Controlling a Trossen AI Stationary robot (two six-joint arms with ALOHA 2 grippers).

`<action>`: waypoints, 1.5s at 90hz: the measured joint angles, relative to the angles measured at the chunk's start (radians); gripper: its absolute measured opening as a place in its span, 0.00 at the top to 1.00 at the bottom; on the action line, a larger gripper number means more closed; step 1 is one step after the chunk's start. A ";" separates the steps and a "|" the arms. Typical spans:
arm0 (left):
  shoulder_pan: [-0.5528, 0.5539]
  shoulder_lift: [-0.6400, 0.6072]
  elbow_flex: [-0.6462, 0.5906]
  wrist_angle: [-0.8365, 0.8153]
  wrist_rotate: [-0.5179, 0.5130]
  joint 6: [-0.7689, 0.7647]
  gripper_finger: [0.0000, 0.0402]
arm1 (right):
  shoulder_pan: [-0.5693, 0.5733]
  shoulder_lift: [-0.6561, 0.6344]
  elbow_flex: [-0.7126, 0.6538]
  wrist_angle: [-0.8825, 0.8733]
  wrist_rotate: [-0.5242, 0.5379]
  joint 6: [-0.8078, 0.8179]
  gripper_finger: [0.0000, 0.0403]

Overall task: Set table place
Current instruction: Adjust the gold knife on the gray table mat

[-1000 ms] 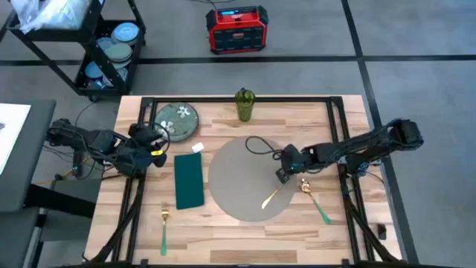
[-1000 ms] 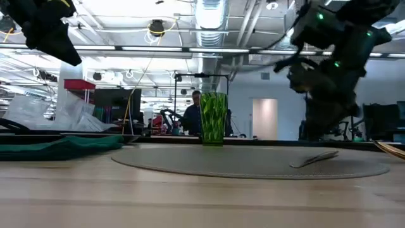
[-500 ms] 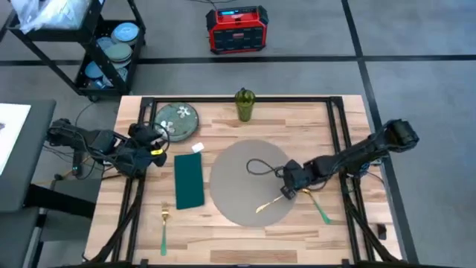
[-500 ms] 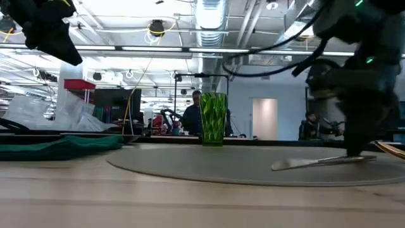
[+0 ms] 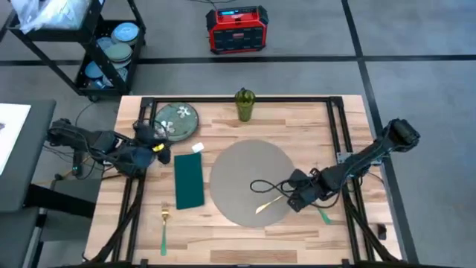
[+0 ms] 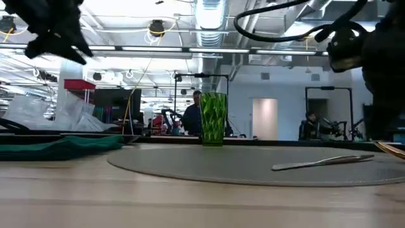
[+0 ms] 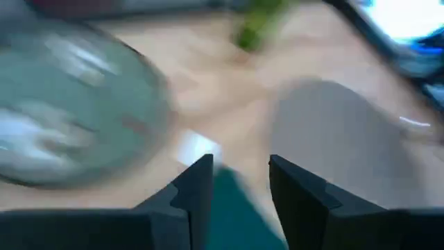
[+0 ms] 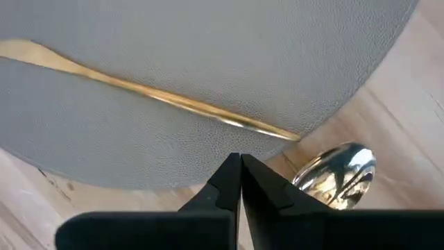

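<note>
1. No brand, label or writing is readable anywhere.
2. Your right gripper point(image 8: 240, 167) has its fingers pressed together on nothing, low over the near right rim of the grey placemat point(image 5: 238, 167), just beside the gold knife point(image 8: 152, 97) on the mat and the spoon point(image 8: 338, 175) on the wood.
3. Your left gripper point(image 7: 236, 177) has a narrow gap between its fingers and holds nothing, beside the floral plate point(image 5: 178, 119).
4. The placemat lies mid-table point(image 5: 223, 238), with the teal napkin point(image 5: 189, 181) just beside it.
</note>
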 joint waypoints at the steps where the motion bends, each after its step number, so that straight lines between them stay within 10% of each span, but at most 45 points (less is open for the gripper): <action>1: -0.001 0.008 -0.007 0.037 0.026 0.020 0.75 | -0.001 0.000 0.000 -0.002 0.001 0.000 1.00; 19: 0.009 0.288 -0.018 0.427 0.291 0.257 0.98 | -0.005 0.000 0.000 -0.034 0.034 0.013 1.00; 45: 0.188 0.760 0.171 0.439 0.587 0.489 1.00 | 0.004 0.000 0.000 -0.039 0.031 0.021 1.00; 72: 0.244 1.104 0.343 0.413 0.684 0.704 1.00 | 0.019 0.000 0.000 -0.037 0.028 0.018 1.00; 135: 0.263 1.231 0.421 0.330 0.739 0.805 1.00 | 0.054 -0.004 -0.004 -0.040 -0.075 -0.118 1.00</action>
